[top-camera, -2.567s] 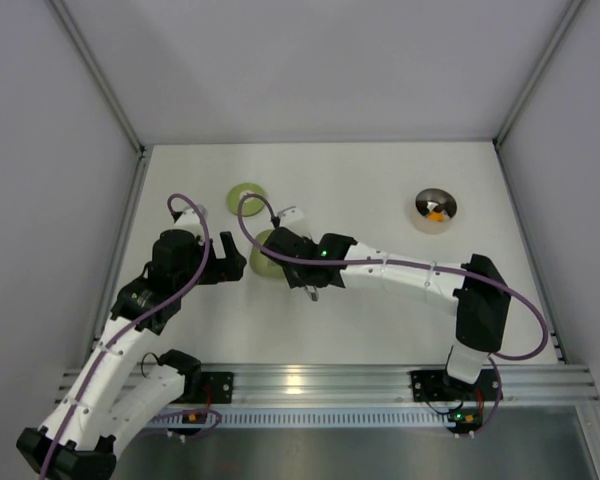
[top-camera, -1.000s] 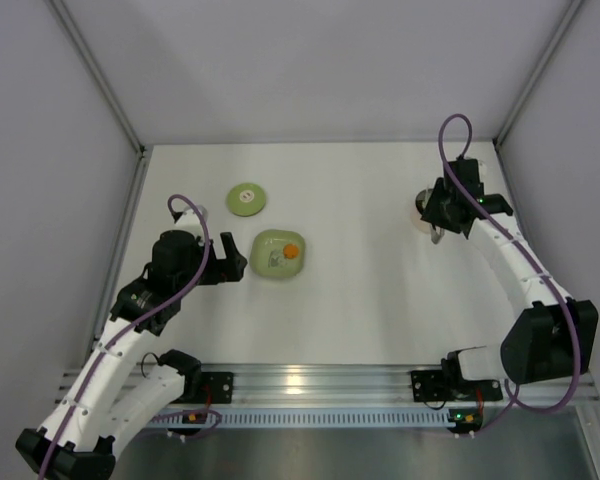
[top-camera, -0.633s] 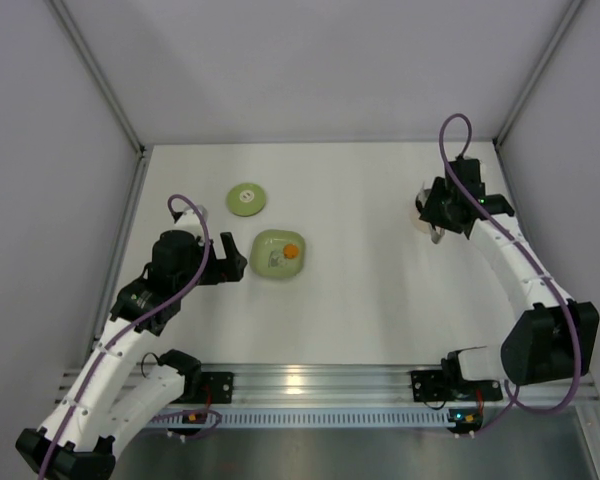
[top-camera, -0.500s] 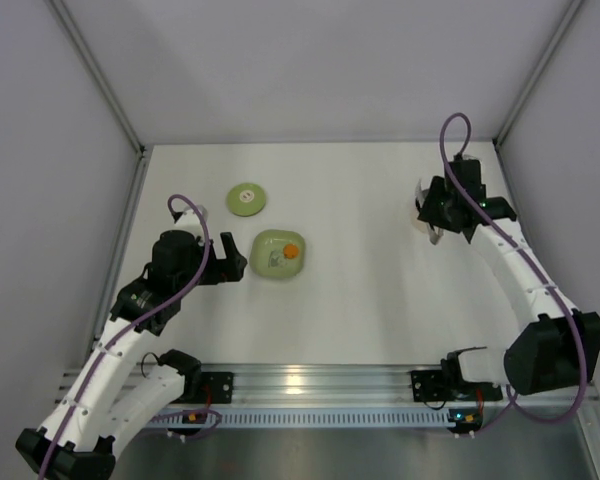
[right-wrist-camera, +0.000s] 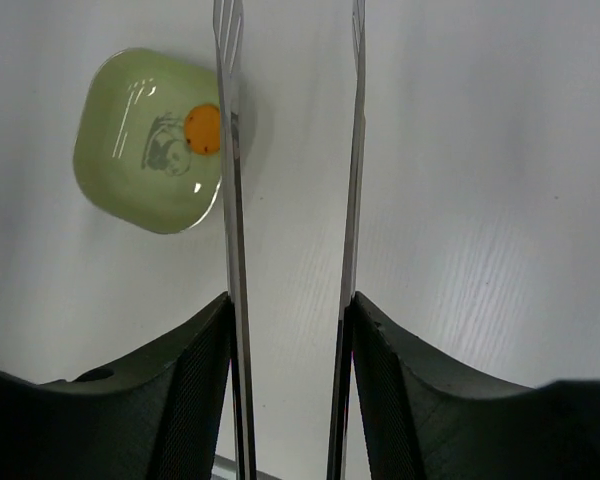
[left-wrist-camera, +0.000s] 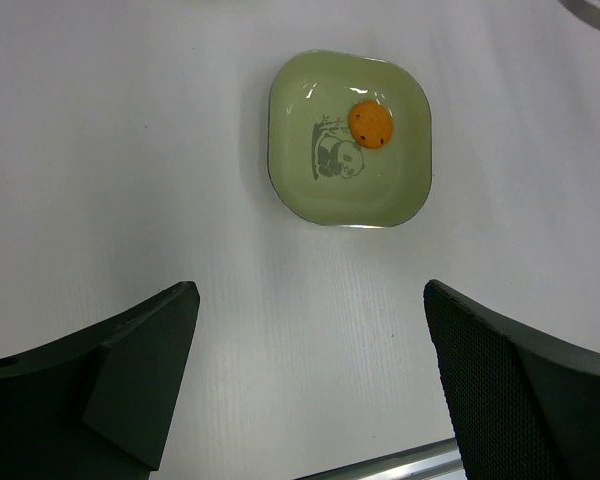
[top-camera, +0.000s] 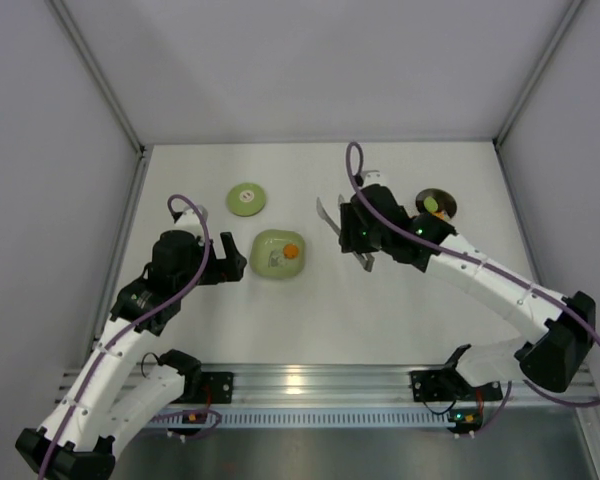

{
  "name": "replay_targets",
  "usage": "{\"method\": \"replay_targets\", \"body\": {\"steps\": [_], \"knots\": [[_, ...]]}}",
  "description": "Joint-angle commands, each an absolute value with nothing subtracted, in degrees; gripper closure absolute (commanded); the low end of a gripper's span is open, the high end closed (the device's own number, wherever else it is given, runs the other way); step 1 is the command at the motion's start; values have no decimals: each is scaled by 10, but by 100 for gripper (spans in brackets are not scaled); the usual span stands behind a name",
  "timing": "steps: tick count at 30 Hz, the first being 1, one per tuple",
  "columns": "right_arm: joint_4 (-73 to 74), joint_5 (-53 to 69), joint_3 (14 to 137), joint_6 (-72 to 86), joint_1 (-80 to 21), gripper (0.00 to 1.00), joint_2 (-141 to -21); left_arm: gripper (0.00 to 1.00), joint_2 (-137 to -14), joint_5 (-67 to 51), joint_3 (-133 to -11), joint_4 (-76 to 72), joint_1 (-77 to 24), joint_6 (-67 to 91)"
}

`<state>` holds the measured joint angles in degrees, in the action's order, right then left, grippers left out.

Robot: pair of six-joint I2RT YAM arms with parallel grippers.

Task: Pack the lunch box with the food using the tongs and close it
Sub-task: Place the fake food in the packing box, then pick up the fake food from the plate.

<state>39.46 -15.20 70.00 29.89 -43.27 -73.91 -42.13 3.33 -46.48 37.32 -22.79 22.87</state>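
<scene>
Tongs (right-wrist-camera: 230,150), slim shiny metal, pinched in right claw (right-wrist-camera: 288,320), left claw (left-wrist-camera: 308,300) wide, round orange piece (left-wrist-camera: 370,123) on glossy plate (left-wrist-camera: 380,185)

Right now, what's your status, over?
Left claw open, empty, near plate. Right claw shut on tongs, tips empty by plate. One orange piece on plate; tin holds food, lid off. Nothing between tongs and plate.

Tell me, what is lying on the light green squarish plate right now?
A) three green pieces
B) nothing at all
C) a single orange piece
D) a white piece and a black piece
C: the plate carries just one orange piece near one corner, and both wrist views show nothing else on it.
</scene>
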Motion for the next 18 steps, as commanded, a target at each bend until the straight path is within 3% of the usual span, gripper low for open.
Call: {"method": "replay_targets", "body": {"steps": [1,9,18], "knots": [[389,-193,752,318,-493,52,-792,1,-417,40,-468,361,-230,236],[392,-206,819,323,-578,52,-899,1,-415,42,-468,360,-231,236],[395,-213,830,323,-609,54,-939,1,-414,41,-468,361,-232,236]]}}
